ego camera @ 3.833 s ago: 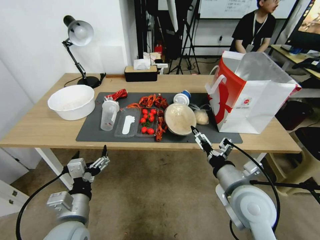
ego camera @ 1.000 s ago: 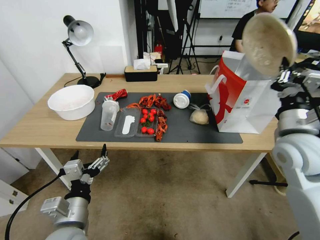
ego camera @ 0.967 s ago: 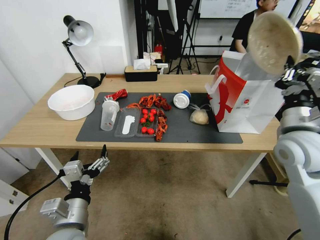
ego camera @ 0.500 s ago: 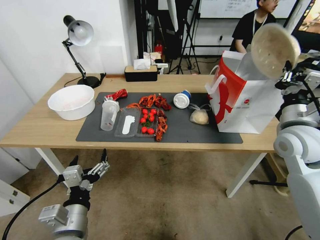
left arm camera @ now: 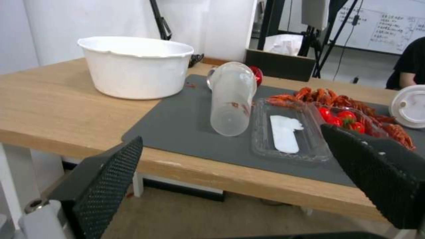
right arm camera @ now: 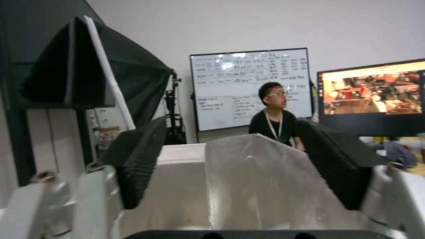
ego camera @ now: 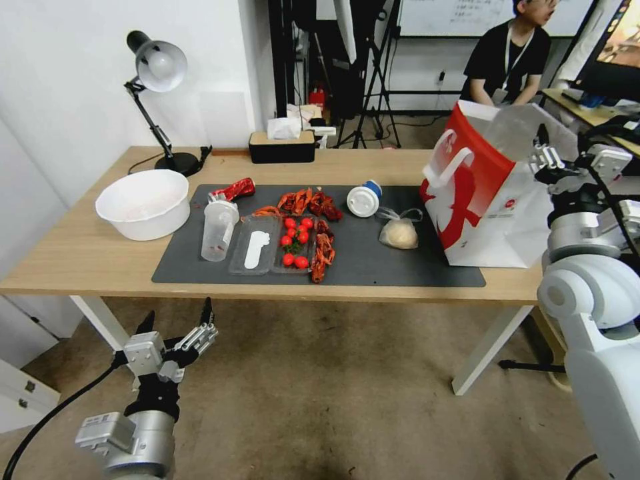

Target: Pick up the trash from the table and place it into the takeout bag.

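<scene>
I'm holding the right claw (ego camera: pixel 567 157) spread apart and empty over the takeout bag (ego camera: pixel 490 200) at the bench's (ego camera: pixel 87 257) right end; the left claw (ego camera: pixel 175 320) is held apart in front of the bench edge.

- Beige paper bowl: lifted off the table's mat, carried above the takeout bag (ego camera: pixel 490 200), and now gone from sight.
- Right gripper (ego camera: pixel 563 157): raised above the bag's open top, jaws now apart and empty.
- Takeout bag: now tilted, shifted slightly.
</scene>
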You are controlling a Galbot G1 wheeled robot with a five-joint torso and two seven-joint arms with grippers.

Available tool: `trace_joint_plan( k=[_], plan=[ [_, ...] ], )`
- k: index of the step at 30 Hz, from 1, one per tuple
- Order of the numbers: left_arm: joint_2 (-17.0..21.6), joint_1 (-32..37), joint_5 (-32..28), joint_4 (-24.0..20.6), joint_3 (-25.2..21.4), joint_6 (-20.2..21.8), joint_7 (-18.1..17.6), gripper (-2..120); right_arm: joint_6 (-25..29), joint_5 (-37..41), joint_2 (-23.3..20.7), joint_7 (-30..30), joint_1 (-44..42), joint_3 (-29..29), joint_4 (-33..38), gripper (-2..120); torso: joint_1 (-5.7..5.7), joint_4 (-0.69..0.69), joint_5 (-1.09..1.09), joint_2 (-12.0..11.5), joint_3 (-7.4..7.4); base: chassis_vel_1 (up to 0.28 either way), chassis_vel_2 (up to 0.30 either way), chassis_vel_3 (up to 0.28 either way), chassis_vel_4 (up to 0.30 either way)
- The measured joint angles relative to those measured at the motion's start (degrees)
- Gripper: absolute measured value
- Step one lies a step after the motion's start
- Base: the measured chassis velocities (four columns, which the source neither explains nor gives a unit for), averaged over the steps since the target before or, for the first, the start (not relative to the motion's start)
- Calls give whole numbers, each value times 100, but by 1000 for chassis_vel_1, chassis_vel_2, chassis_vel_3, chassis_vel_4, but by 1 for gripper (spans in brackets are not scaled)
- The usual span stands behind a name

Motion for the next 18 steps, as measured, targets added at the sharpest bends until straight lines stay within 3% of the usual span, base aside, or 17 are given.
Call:
trace_joint_plan(
  k=[3,9,12,18],
  plan=[
    [3,-50,-16,50,-1,4,1,100,23,142,16,-115,-41,-73,199,95,0,0,0,0,0,0,0,0,0],
    [55,-96,-121,75,-52,-1,29,100,-59,686,166,-557,-1008,-133,1059,100,0,-1,1,0,0,0,0,0,0],
    [76,-137,-148,108,-71,-3,36,100,43,346,306,-907,-1503,-215,1277,100,0,-1,0,0,0,0,0,0,0],
    [118,-201,-197,180,-99,-7,56,100,779,-732,493,-1541,-2120,-321,1223,100,0,1,0,0,-1,0,0,0,0]
  ],
)
